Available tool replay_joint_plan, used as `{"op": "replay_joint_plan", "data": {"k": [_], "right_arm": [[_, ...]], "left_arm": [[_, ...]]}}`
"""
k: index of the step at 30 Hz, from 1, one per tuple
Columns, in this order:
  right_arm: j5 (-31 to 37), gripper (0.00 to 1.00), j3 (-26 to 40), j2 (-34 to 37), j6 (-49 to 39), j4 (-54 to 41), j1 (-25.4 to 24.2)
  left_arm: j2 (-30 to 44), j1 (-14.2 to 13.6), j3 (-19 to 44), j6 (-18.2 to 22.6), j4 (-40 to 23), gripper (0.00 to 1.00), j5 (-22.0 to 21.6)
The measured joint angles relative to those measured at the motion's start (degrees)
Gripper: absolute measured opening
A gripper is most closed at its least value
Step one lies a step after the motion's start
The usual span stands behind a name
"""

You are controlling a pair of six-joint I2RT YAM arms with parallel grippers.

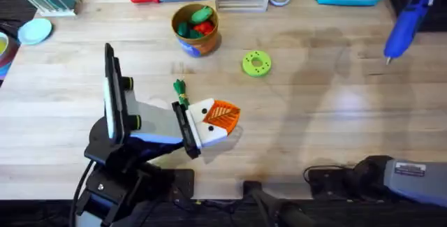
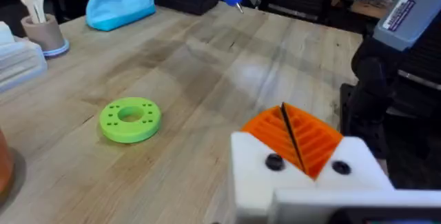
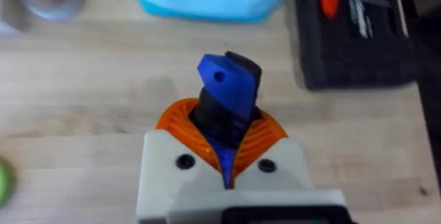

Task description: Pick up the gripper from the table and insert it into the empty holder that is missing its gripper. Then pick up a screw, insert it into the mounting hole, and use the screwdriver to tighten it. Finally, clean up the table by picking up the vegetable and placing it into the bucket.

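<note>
At near centre, left gripper is pressed closed, seemingly empty; its orange fingers look seated, fastening unclear. Just beyond, vegetable lies on table, bucket farther. Far right, right gripper clamps screwdriver.

Even, bright overhead light on the table, with a soft glare patch right of centre and faint diffuse shadows beside it. The right wrist view is soft in the background, the screwdriver fairly sharp close to the lens. The left wrist view keeps the green ring sharp, far background defocused.
</note>
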Motion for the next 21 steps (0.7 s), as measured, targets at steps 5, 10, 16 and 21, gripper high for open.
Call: {"op": "replay_joint_plan", "data": {"k": [5,10,16,21], "right_arm": [[-5.86,0.017,0.17,-5.74,3.35,0.81,4.18],[-8.07,0.017,-2.06,-10.92,5.71,5.94,9.90],[-9.32,0.017,-13.31,-21.12,12.14,18.50,15.63],[-9.65,0.017,-25.49,-28.87,17.28,32.75,25.00]], "left_arm": [[0.02,0.00,0.00,0.00,0.00,0.013,0.00],[0.02,0.00,0.00,0.00,0.00,0.013,0.00],[0.00,0.00,0.00,0.00,0.00,0.013,0.00],[0.02,0.00,0.00,0.00,0.00,0.013,0.00]]}}
